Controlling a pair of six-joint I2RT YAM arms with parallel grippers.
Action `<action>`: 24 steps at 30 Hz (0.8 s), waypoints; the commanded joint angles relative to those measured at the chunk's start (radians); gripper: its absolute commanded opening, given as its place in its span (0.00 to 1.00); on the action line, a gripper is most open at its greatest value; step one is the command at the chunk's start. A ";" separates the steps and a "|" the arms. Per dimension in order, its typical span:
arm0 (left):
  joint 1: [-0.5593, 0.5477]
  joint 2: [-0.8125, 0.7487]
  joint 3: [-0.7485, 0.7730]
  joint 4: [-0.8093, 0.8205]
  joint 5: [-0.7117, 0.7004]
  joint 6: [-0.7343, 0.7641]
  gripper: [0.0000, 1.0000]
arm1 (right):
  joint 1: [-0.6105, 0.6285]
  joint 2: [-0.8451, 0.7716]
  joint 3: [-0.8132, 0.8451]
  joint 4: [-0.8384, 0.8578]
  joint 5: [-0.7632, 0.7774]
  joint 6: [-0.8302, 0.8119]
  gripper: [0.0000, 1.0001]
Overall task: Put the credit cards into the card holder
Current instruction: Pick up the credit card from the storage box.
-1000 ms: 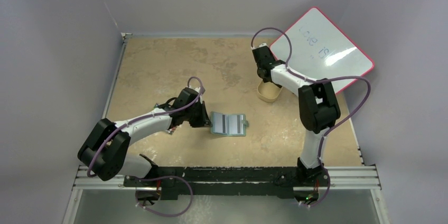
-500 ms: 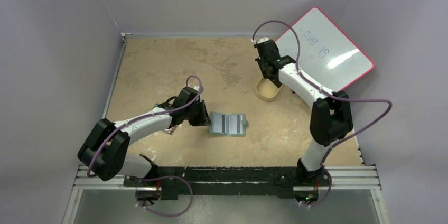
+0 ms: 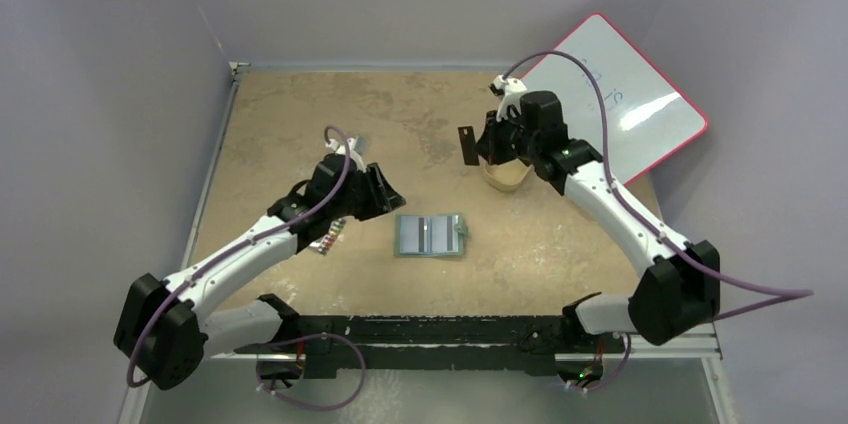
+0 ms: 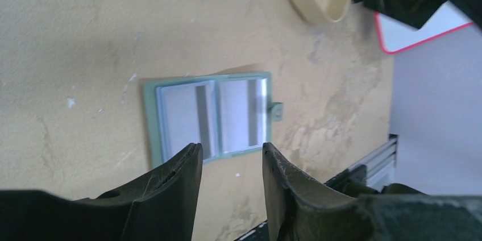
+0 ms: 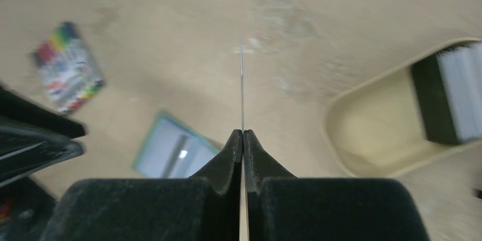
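The green card holder [image 3: 430, 235] lies open and flat mid-table, with two pale credit cards with dark stripes [image 4: 241, 117] tucked in its halves. My left gripper [image 3: 385, 199] hovers just left of it, and in its wrist view my left gripper [image 4: 232, 153] stands open with nothing between the fingers. My right gripper [image 3: 478, 141] is above the tan tray's left end, shut on a dark credit card [image 3: 466, 144] held upright. From the right wrist that card [image 5: 241, 90] shows edge-on, a thin line rising from my right gripper [image 5: 242, 133]. More cards [image 5: 455, 96] stand in the tray.
The tan oval tray [image 3: 508, 180] sits right of centre at the back. A red-framed whiteboard [image 3: 625, 94] leans at the back right. A colourful striped card [image 3: 328, 237] lies under the left forearm. Grey walls close the table's left and far sides.
My left gripper opened and drew back up from the card holder. My right gripper shut on a card in the tray, then lifted it out toward the left.
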 commanded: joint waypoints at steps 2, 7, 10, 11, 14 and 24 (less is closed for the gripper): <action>0.007 -0.123 0.039 0.172 0.040 -0.085 0.43 | 0.000 -0.158 -0.184 0.391 -0.408 0.311 0.00; 0.007 -0.187 -0.002 0.369 0.125 -0.177 0.45 | 0.000 -0.267 -0.397 0.758 -0.555 0.613 0.00; 0.007 -0.199 -0.009 0.462 0.158 -0.207 0.45 | 0.001 -0.276 -0.489 0.992 -0.634 0.793 0.00; 0.007 -0.200 -0.008 0.484 0.167 -0.213 0.45 | 0.001 -0.268 -0.514 1.066 -0.660 0.842 0.00; 0.007 -0.188 0.006 0.505 0.187 -0.209 0.46 | 0.000 -0.237 -0.563 1.248 -0.714 0.966 0.00; 0.007 -0.145 -0.022 0.598 0.248 -0.228 0.45 | 0.002 -0.220 -0.599 1.315 -0.744 1.009 0.00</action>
